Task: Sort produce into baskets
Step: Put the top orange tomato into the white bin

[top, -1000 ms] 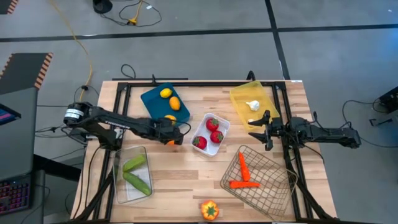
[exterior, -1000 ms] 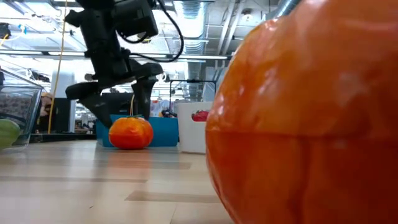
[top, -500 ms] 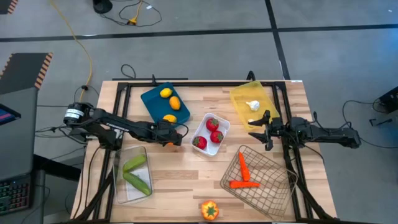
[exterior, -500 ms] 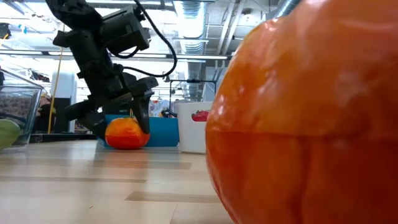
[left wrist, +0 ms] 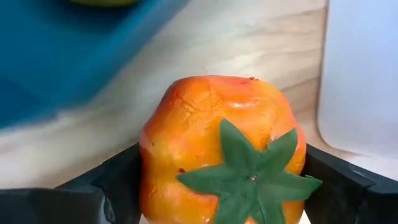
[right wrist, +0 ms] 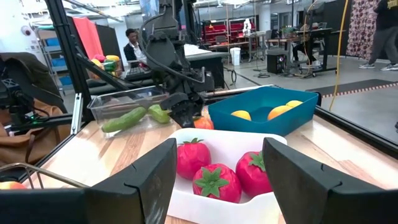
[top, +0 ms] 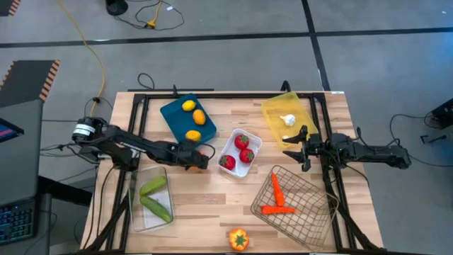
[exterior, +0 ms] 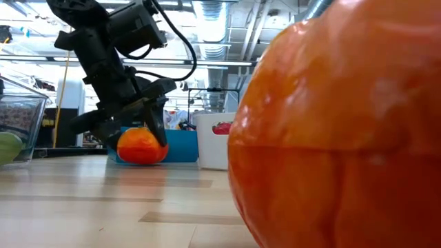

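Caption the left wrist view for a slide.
Left end effector brackets an orange pepper on the wooden table, between teal tray and white tray.

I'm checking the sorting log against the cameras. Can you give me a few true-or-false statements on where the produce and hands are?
1. The left hand has its fingers around an orange pepper. True.
2. The white tray holds two cucumbers. False: it holds three red tomatoes.
3. Two carrots lie in the wire basket. True.
4. The right hand grips the garlic. False: it is open and empty, beside the yellow tray.
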`<state>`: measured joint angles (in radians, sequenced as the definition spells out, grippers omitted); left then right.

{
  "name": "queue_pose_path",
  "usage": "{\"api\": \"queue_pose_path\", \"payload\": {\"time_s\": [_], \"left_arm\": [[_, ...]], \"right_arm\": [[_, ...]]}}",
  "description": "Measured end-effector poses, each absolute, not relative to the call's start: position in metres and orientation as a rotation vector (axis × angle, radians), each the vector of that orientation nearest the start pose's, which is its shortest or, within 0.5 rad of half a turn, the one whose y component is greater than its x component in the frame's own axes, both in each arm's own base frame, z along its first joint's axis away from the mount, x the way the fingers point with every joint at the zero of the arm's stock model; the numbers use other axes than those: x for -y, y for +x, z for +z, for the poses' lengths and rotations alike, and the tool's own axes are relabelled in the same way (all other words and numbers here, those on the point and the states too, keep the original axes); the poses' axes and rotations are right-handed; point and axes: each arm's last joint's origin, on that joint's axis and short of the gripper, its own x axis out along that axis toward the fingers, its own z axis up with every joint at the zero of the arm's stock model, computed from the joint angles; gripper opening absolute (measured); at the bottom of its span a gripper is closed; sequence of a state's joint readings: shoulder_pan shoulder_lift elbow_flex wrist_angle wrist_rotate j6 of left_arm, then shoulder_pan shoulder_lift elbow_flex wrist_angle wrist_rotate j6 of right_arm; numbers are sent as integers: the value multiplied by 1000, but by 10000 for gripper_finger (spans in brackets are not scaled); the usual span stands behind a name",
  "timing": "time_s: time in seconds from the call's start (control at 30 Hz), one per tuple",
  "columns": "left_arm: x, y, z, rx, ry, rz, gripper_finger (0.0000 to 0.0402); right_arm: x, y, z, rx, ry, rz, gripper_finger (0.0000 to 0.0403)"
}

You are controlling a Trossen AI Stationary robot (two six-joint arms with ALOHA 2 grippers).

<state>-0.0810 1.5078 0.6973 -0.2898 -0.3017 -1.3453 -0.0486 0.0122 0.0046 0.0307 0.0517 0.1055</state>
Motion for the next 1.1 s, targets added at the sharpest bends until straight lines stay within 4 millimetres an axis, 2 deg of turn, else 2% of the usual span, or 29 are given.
{"api": "queue_pose_path", "payload": {"time_s": [0.17, 0.53, 0.7, 0.9, 1.1], "left_arm": [[22, 261, 151, -702, -1047, 835, 318], [35, 258, 183, -450, -1073, 783, 325], [36, 267, 196, -280, -1055, 716, 325], [36, 279, 210, -134, -954, 634, 325], [33, 295, 208, -74, -881, 601, 326]], "right_arm": [[6, 98, 167, 28, 105, -99, 265], [6, 98, 167, 28, 105, -99, 265], [6, 98, 167, 28, 105, -99, 265], [6, 98, 167, 28, 105, -99, 265], [6, 98, 167, 29, 106, -99, 265]]}}
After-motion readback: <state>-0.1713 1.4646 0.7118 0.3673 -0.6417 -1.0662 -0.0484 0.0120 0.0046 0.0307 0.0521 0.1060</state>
